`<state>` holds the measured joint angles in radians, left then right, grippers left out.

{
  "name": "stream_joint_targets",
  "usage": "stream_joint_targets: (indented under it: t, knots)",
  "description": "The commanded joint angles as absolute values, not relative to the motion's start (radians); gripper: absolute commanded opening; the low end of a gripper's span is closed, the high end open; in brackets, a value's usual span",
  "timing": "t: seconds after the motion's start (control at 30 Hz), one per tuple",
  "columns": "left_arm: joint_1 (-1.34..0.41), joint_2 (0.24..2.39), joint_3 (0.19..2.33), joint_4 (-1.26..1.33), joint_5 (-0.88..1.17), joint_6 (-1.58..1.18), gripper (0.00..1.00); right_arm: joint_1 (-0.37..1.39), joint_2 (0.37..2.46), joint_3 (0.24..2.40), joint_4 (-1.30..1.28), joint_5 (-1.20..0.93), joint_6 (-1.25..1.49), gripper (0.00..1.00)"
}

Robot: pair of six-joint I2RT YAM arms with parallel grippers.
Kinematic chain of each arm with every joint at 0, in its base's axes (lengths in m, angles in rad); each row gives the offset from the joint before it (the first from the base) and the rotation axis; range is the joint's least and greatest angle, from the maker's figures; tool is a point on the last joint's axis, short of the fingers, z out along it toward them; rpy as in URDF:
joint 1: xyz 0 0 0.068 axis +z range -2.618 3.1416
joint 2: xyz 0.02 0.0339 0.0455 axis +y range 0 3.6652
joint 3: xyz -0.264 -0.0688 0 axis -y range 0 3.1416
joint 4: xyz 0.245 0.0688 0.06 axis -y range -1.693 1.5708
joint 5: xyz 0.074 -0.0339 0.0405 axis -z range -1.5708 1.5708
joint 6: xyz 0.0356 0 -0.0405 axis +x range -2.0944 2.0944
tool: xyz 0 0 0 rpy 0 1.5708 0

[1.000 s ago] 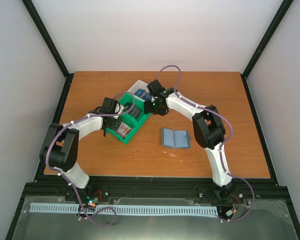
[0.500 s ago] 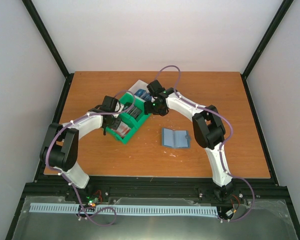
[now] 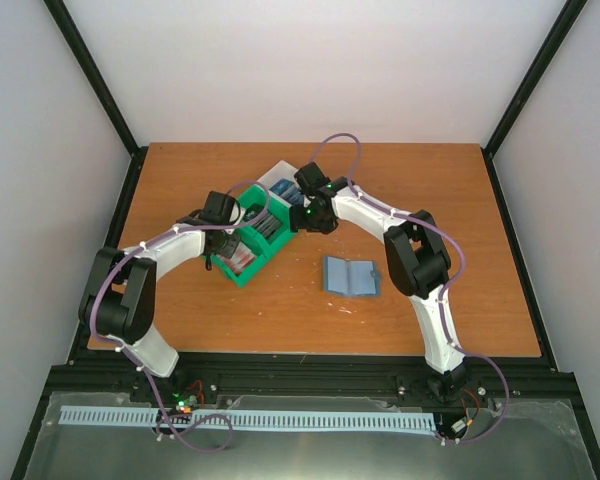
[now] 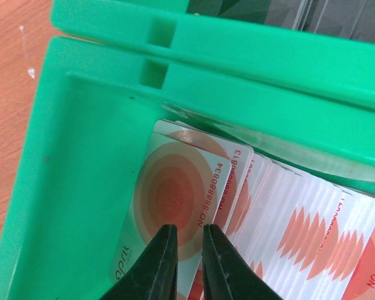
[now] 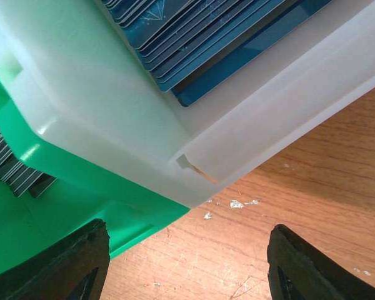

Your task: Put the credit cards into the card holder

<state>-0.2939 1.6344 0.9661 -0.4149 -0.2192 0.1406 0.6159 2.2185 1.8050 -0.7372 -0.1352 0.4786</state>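
Observation:
Red-and-white credit cards (image 4: 181, 187) stand stacked in a compartment of the green bin (image 4: 81, 156). My left gripper (image 4: 189, 230) hangs right over the front card, jaws a slim gap apart, and the card's face shows through that gap. Blue credit cards (image 5: 200, 37) fill the white bin (image 5: 112, 106). My right gripper (image 5: 187, 262) is open wide over bare wood beside that bin's corner, holding nothing. The teal-blue card holder (image 3: 351, 276) lies open on the table, right of the bins and apart from both grippers.
The green bin (image 3: 248, 245) and the white bin (image 3: 278, 178) sit joined at mid-table. Dark cards (image 5: 12, 169) fill another green compartment. Black frame posts border the wooden table (image 3: 430, 190). Both arms bend inward over the bins.
The left wrist has hardly moved, and the green bin has shifted a little to the left. The right arm has hardly moved.

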Motion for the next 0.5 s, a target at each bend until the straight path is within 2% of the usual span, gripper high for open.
stream_joint_targets:
  t: [0.0,0.47]
  knots:
    - [-0.293,1.604,0.981,-0.386,-0.292,0.14,0.15,0.621,2.195,1.794,-0.737,-0.124,0.476,0.69]
    - [-0.293,1.633,0.953,-0.29,-0.376,0.224,0.15,0.62,2.195,1.791,-0.732,-0.124,0.474,0.68]
